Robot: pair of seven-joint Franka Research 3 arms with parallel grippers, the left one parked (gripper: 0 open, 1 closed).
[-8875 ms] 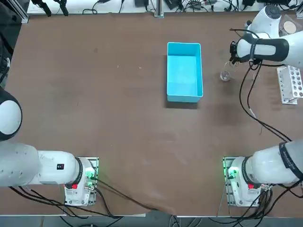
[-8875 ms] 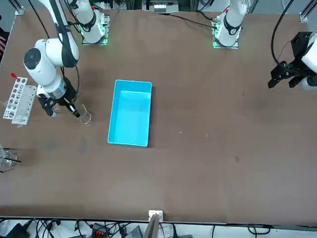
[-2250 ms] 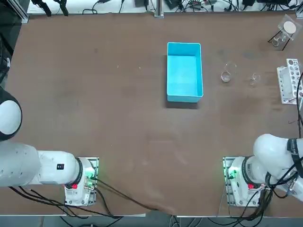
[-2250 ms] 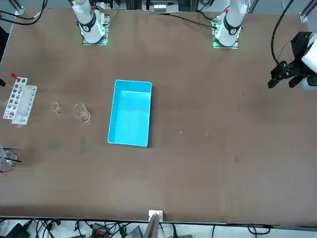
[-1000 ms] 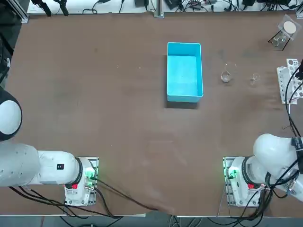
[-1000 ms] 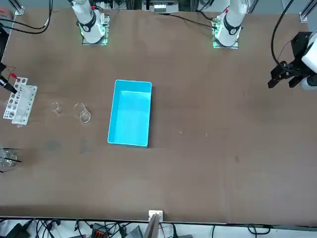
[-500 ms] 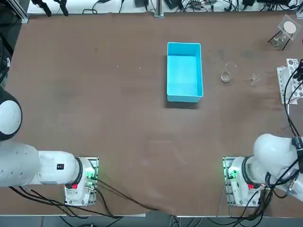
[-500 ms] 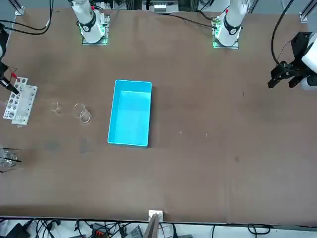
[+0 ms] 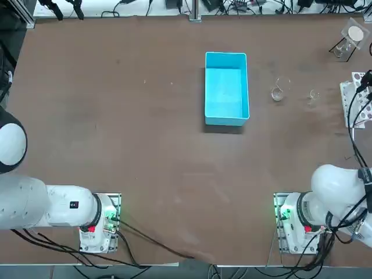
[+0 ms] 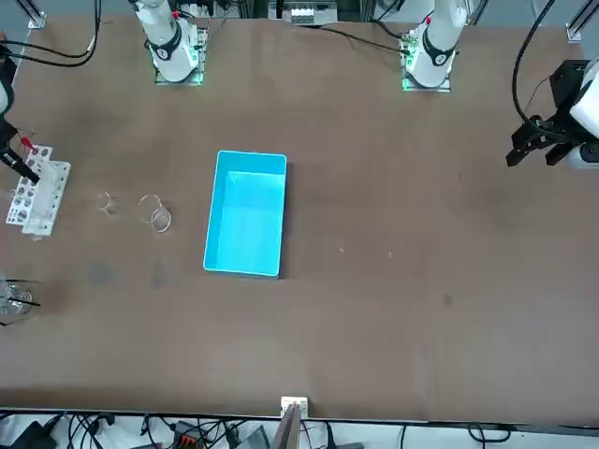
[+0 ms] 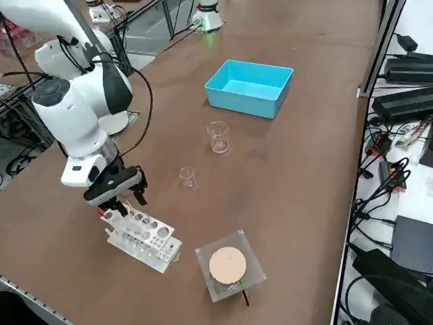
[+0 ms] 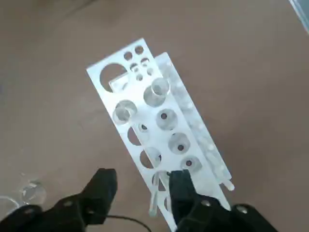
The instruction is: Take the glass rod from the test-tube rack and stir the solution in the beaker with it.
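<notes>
Over the white, holed plastic rack, my right gripper stands wide; I'm likely putting back the clear glass rod, so I should let go of it, then lift away gently.

White, hole-dotted test-tube rack; clear beaker

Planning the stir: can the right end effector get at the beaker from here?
Probably, yes: the beaker stands uncovered, though the right end effector is over the test-tube rack.

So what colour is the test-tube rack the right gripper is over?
White; the test-tube rack shows best in the right wrist view.
</notes>
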